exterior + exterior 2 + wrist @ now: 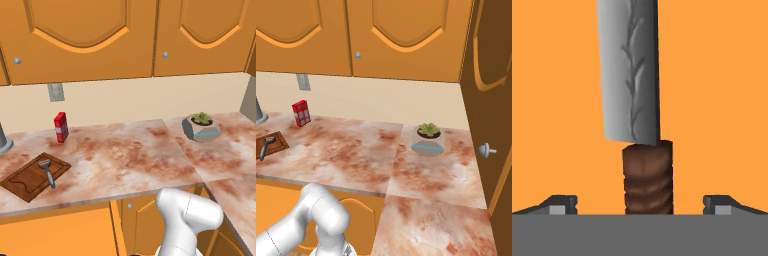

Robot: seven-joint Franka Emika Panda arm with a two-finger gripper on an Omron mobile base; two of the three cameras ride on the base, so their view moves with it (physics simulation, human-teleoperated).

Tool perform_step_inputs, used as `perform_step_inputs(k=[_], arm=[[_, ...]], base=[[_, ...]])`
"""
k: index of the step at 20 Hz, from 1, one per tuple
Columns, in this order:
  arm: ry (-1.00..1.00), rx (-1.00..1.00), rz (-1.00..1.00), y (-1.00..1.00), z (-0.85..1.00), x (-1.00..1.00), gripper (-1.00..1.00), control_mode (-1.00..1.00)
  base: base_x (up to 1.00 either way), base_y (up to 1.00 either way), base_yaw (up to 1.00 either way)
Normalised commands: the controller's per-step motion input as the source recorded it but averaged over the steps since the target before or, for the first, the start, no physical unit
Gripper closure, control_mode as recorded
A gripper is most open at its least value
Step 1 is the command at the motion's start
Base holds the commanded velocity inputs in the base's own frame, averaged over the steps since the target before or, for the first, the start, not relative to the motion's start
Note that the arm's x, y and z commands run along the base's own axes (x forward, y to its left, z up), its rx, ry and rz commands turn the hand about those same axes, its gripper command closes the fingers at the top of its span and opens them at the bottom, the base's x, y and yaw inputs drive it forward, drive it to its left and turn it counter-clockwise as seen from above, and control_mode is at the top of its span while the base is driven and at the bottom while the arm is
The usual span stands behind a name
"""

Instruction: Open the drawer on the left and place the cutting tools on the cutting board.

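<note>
Claw (640, 207) stands wide open, fingertips (559, 204) apart on either side of the knife (637, 100), holding nothing. Knife lies on an orange surface, handle toward the claw. Peeler (47, 170) rests on the cutting board (22, 182) on the table (130, 160).

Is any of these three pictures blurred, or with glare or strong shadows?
Left base view: sharp, flat even light, only a faint shadow beside the peeler on the cutting board. Right base view: equally sharp, no glare on the counter. Hand view: knife sharp and very close, blade softly shaded, no glare.
</note>
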Motion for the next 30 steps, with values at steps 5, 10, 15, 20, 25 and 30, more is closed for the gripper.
perform_step_inputs(k=[5, 10, 15, 20, 25, 30], arm=[[0.06, -0.01, -0.03, 0.0, -0.23, 0.0, -1.0, -1.0], [0.04, 0.0, 0.0, 0.0, -0.03, 0.0, -1.0, -1.0], [0.0, 0.0, 0.0, 0.0, 0.0, 0.0, 1.0, -1.0], [0.0, 0.0, 0.0, 0.0, 0.0, 0.0, 1.0, -1.0], [0.0, 0.0, 0.0, 0.0, 0.0, 0.0, 1.0, -1.0], [0.0, 0.0, 0.0, 0.0, 0.0, -0.02, 1.0, -1.0]], base=[[0.0, 0.0, 0.0], [0.0, 0.0, 0.0], [0.0, 0.0, 0.0], [0.0, 0.0, 0.0], [0.0, 0.0, 0.0], [0.0, 0.0, 0.0]])
